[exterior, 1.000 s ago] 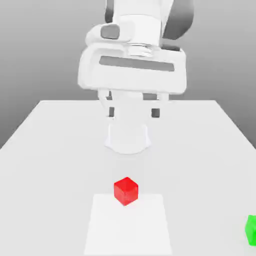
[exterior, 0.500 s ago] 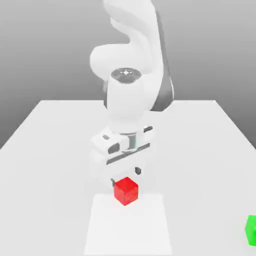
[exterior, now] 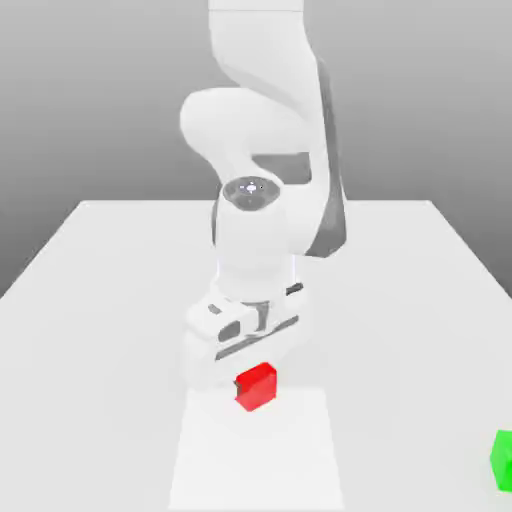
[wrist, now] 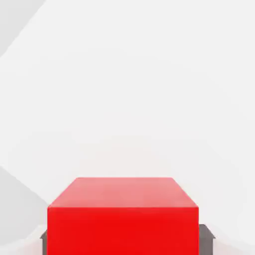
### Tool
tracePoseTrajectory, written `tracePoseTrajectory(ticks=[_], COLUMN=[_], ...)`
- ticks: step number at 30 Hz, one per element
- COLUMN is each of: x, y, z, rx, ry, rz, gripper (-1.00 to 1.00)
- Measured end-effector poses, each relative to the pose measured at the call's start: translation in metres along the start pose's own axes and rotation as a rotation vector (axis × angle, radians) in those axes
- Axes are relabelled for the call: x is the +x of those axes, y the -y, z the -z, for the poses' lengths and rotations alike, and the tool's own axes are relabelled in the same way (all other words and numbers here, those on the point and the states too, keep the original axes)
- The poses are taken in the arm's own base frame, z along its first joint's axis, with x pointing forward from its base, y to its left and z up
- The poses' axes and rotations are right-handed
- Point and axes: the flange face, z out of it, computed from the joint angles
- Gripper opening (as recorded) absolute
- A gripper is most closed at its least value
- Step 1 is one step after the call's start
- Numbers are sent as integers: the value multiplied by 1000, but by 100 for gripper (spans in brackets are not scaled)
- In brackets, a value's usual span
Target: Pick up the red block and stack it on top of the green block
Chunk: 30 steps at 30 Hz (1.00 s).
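The red block (exterior: 257, 388) sits on the white table at the far edge of a paler rectangle. My gripper (exterior: 254, 384) has come down over it; the white hand hides the block's upper left part in the exterior view. In the hand view the red block (wrist: 123, 219) lies between my dark fingertips (wrist: 206, 238), and the pads lie flush against its two sides with no gap. The block still rests at table level. The green block (exterior: 503, 461) stands apart at the exterior view's right edge, partly cut off, well away from the gripper.
A paler rectangular patch (exterior: 255, 455) marks the table (exterior: 90, 300) in front of the red block. The arm's base and upper links (exterior: 265, 190) rise behind the hand. Open table surface lies between the red and green blocks.
Over the last second the hand swung down from high above the table, turned, and lowered over the red block. Its fingers now sit against the block's sides. The green block has not moved.
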Motion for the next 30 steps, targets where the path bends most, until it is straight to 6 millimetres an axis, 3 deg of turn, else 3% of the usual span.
tracePoseTrajectory(ticks=[3, 11, 20, 24, 30], x=[1, 8, 0, 27, 61], y=[0, 0, 0, 44, 154], z=[2, 34, 63, 73, 87], rx=[-1, -10, -1, 26, 49], ry=[-2, -7, 0, 10, 28], rz=[0, -5, 0, 39, 139], gripper=[-100, -100, -100, -100, -100])
